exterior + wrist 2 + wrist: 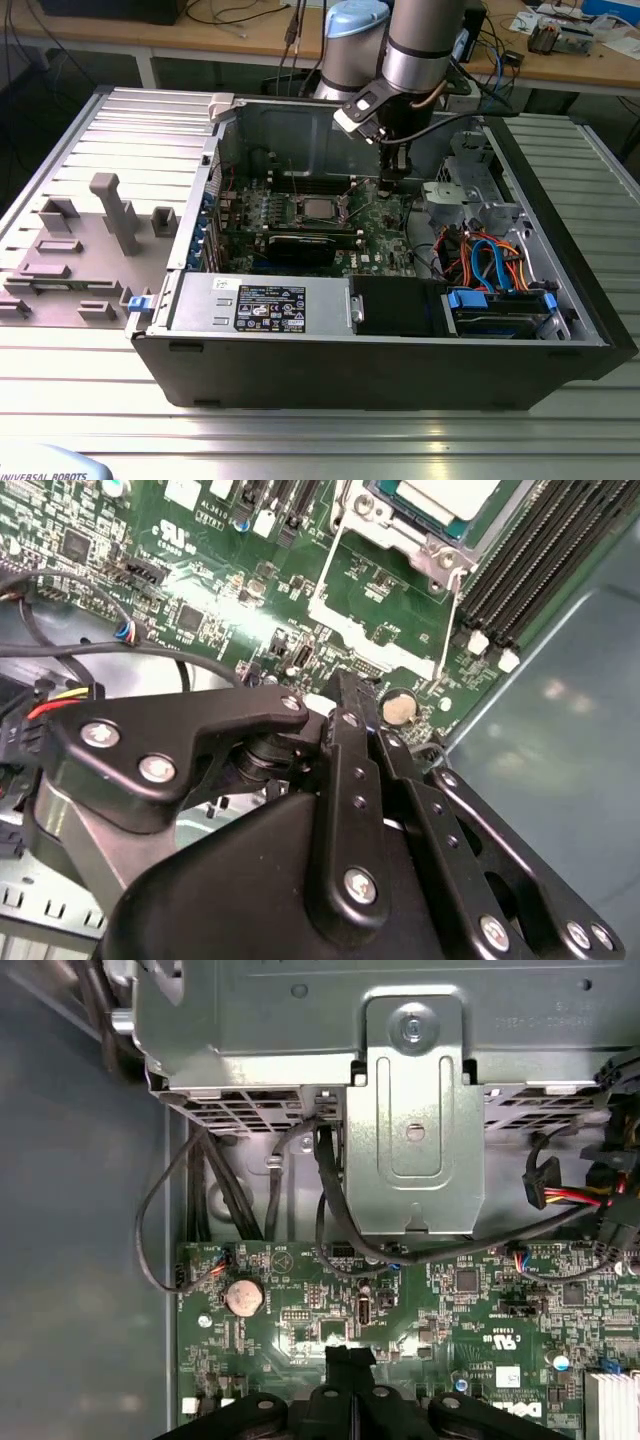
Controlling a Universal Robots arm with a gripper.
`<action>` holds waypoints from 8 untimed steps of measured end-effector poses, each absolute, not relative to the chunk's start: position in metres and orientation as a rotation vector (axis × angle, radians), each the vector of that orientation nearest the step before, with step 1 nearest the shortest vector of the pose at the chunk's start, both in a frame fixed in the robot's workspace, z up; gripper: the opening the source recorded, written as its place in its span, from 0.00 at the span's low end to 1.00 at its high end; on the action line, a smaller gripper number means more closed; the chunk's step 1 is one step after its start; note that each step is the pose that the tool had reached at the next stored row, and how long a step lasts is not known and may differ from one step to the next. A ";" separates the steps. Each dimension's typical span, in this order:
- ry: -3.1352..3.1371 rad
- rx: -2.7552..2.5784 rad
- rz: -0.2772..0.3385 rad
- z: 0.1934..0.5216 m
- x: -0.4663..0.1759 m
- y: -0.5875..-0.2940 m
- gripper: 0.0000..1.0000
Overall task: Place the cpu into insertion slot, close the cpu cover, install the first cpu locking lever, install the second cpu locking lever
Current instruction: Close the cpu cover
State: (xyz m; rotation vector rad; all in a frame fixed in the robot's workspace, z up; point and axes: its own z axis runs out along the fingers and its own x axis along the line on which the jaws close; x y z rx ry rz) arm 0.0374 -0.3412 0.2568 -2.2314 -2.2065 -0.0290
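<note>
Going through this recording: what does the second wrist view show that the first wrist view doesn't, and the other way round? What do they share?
Second wrist view: the cpu sitting in the insertion slot, what looks like the cpu cover swung open beside it, and the black memory slots.
First wrist view: a grey metal drive bracket, black cables looping down to the board, and a finned heatsink.
Both: the green motherboard, the coin cell battery, and the gripper, fingers together, near that battery.
</note>
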 end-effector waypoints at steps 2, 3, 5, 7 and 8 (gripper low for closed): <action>-2.206 -2.231 -0.028 0.252 0.038 -0.341 0.11; -2.206 -2.231 -0.028 0.250 0.038 -0.341 0.11; -2.206 -2.231 -0.028 0.249 0.037 -0.341 0.11; -2.206 -2.231 -0.028 0.249 0.036 -0.341 0.11; -2.206 -2.230 -0.028 0.249 0.036 -0.341 0.11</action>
